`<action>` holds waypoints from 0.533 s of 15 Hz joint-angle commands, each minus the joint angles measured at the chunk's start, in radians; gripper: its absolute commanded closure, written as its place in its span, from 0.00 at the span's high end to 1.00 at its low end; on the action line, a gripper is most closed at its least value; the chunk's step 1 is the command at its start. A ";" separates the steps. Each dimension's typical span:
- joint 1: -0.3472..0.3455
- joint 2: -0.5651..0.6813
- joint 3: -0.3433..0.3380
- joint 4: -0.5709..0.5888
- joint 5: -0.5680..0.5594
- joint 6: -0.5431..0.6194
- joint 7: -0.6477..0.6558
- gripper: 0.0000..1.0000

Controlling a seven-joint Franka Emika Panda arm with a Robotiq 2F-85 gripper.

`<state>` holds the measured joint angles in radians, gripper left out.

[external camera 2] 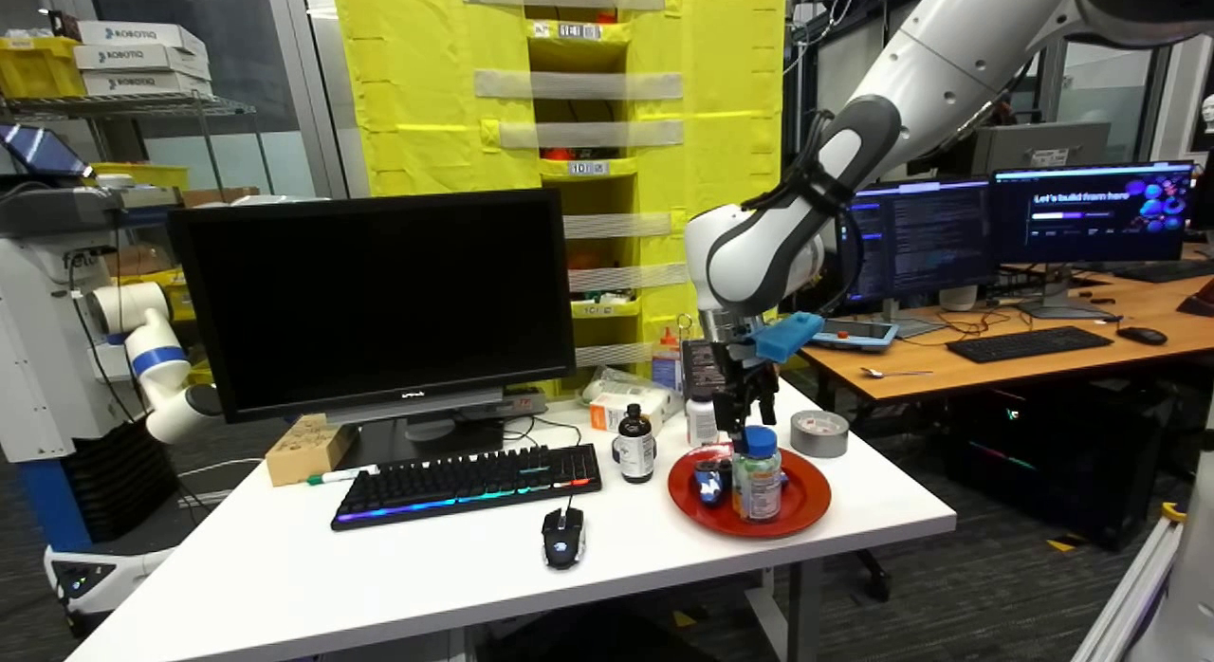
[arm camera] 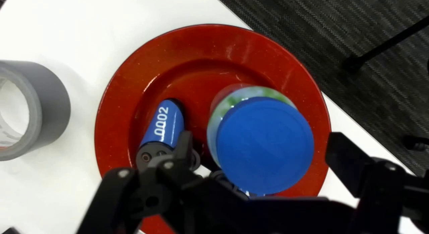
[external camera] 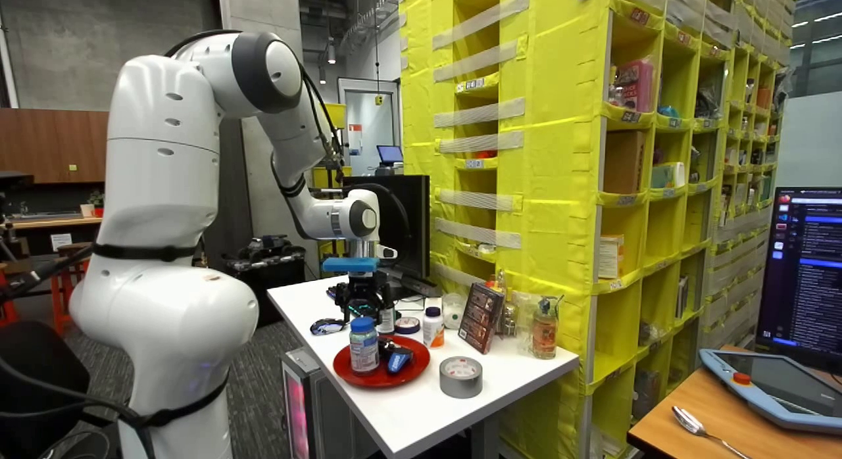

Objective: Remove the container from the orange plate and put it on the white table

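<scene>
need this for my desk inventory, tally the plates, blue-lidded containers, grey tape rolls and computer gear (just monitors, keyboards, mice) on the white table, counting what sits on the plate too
Red-orange plate: 1
Blue-lidded container, standing on the plate: 1
Grey tape roll: 1
Computer gear: 3 (monitor, keyboard, mouse)
Total: 6

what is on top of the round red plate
On the round red plate: a labelled round jar with a blue lid and a blue-and-black game controller. The surface beneath them is covered; in the wrist view, the black tool also hides part of the controller.
</scene>
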<state>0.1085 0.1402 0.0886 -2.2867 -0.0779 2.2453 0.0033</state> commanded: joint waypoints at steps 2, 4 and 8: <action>-0.004 0.001 -0.005 -0.014 -0.021 0.006 0.006 1.00; -0.002 0.005 -0.004 -0.014 -0.022 0.006 0.006 0.75; 0.001 0.007 -0.001 -0.018 -0.021 0.001 0.002 0.52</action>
<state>0.1077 0.1512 0.0857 -2.2961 -0.0779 2.2452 0.0033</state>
